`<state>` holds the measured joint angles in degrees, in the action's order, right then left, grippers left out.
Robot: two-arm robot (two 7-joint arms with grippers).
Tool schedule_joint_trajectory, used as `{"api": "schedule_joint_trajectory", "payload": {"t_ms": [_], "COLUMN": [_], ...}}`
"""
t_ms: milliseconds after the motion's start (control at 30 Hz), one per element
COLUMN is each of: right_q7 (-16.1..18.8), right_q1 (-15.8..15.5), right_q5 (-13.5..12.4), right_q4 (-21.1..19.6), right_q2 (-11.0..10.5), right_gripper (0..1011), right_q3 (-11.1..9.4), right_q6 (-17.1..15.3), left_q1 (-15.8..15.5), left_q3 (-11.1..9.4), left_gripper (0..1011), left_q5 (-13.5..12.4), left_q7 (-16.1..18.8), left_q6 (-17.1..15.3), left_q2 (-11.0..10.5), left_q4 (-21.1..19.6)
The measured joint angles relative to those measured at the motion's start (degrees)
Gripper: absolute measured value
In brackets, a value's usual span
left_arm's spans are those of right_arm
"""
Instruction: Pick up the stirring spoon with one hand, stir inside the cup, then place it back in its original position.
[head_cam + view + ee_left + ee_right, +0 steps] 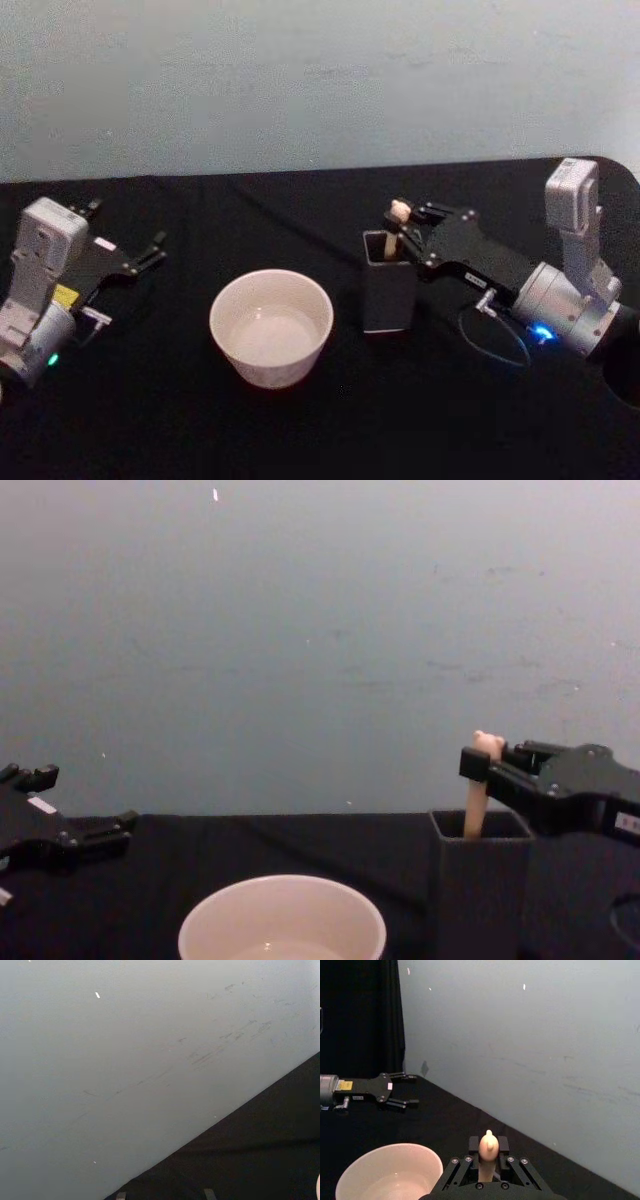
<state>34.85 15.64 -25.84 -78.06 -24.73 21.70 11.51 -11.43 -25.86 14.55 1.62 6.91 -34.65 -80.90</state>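
The stirring spoon [398, 212] stands upright in the dark grey square holder [388, 295], its beige bear-head handle [486, 746] sticking out above the rim. My right gripper [405, 232] reaches in from the right and is shut on that handle just above the holder [480, 890]; in the right wrist view the handle [488, 1152] sits squeezed between the two fingers. The spoon's bowl is hidden inside the holder. The cream-white cup [268, 370] sits left of the holder. My left gripper [150, 252] rests open at the far left.
A black cloth [330, 430] covers the table, with a pale wall [320, 630] close behind it. The cup [282, 925] and the holder stand a small gap apart. A cable loop [495, 345] hangs under the right wrist.
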Motion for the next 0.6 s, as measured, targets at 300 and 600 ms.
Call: {"api": "schedule_joint_trajectory", "payload": {"t_ms": [300, 600], "right_q7": [-0.9, -1.2], "right_q1": [0.4, 0.4], "right_q5": [-0.2, -0.6], "right_q4": [1.3, 1.4], "right_q2": [0.5, 0.6], "right_gripper": [214, 214], "right_q3": [0.3, 0.3], "right_q6": [-1.8, -2.5], "left_q1": [0.0, 0.0], "left_q3": [0.0, 0.0], "left_gripper": [1001, 1001], "left_q5": [0.0, 0.0], "left_q7": [0.0, 0.0], "left_q6": [0.0, 0.0], "left_q2": [0.0, 0.0], "left_q4": [0.0, 0.0]}}
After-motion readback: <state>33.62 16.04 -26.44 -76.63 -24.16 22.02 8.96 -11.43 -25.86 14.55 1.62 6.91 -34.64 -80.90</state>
